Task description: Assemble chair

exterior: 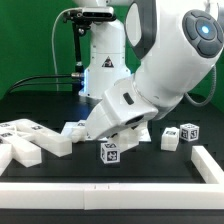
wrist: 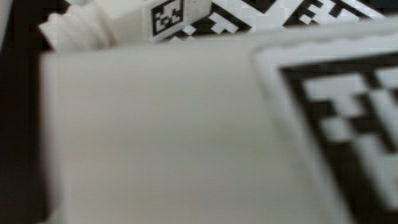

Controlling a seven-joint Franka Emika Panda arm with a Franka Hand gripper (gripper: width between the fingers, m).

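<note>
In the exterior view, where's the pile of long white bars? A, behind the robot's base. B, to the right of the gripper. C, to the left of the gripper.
C: the bars lie toward the exterior view's left, beside the lowered gripper.

The black counter [exterior: 150, 165] carried white chair parts [exterior: 35, 142] heaped at the exterior view's left. One tagged block [exterior: 108, 152] sat near the middle, with two more blocks [exterior: 170, 138] at the right. A white rail [exterior: 100, 192] ran along the front edge.
</note>
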